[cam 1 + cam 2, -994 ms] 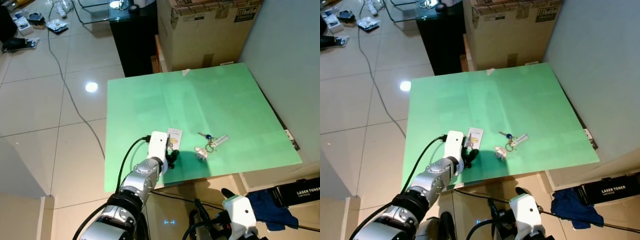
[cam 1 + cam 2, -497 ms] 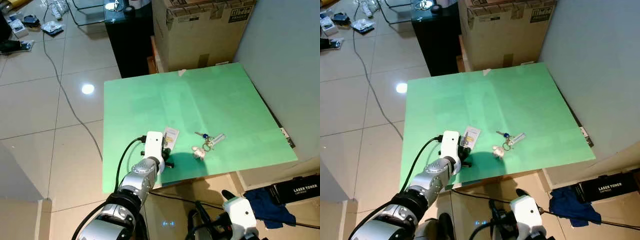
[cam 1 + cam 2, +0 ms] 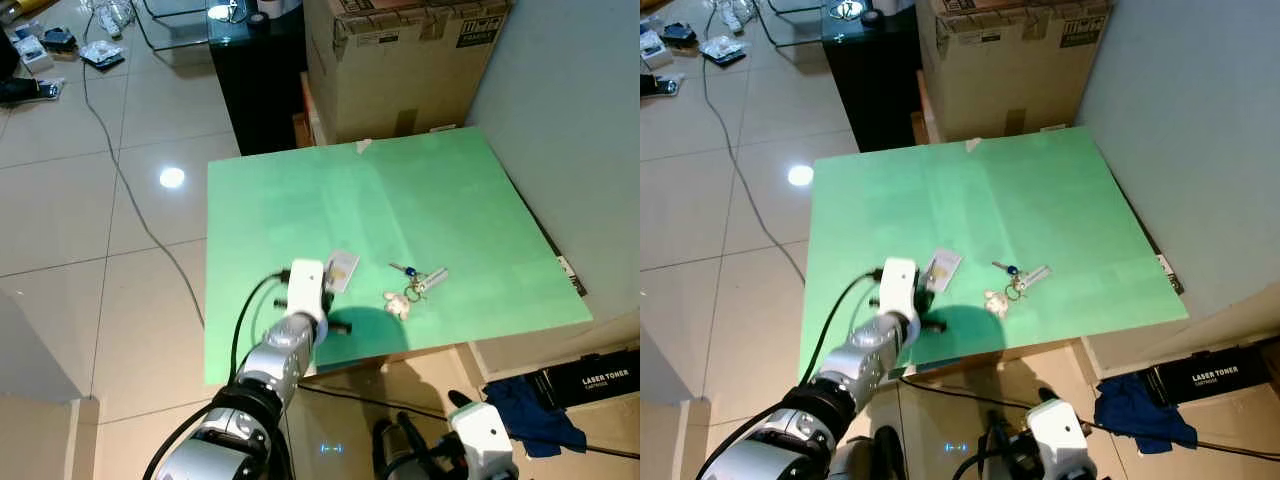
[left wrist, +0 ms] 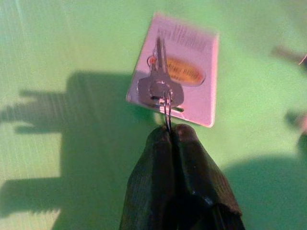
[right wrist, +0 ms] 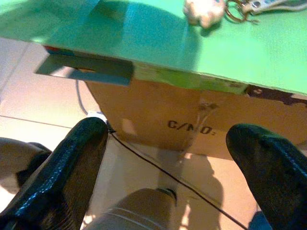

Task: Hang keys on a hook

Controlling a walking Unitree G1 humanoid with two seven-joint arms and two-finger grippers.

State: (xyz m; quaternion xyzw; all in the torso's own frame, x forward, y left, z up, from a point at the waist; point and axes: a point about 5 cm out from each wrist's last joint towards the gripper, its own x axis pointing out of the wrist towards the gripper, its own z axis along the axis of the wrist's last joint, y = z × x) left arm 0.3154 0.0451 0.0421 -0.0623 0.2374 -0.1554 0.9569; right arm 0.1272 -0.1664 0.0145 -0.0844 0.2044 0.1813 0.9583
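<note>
A silver key [image 4: 158, 86] on a thin ring hangs in front of a white card tag [image 4: 189, 72] over the green tabletop [image 3: 420, 200]. My left gripper [image 4: 171, 130] is shut on that ring; from the head the tag [image 3: 341, 268] sits just past my left wrist [image 3: 305, 285]. A second key bunch [image 3: 418, 281] with a blue-headed key and a pale charm [image 3: 397, 305] lies to the right of it. My right gripper [image 5: 165, 167] hangs open in front of the table's front edge, its fingers [image 5: 62, 177] wide apart.
The green top rests on a cardboard carton [image 5: 192, 124]. A large cardboard box [image 3: 400, 60] and a black cabinet [image 3: 255, 75] stand behind it, a grey wall [image 3: 570, 120] to the right. A cable [image 3: 120, 170] crosses the tiled floor; a blue cloth [image 3: 535, 415] lies front right.
My left arm is blurred in motion and the card tag has tilted and shifted slightly with the gripper. The right arm has dropped a little lower. The view has shifted slightly.
</note>
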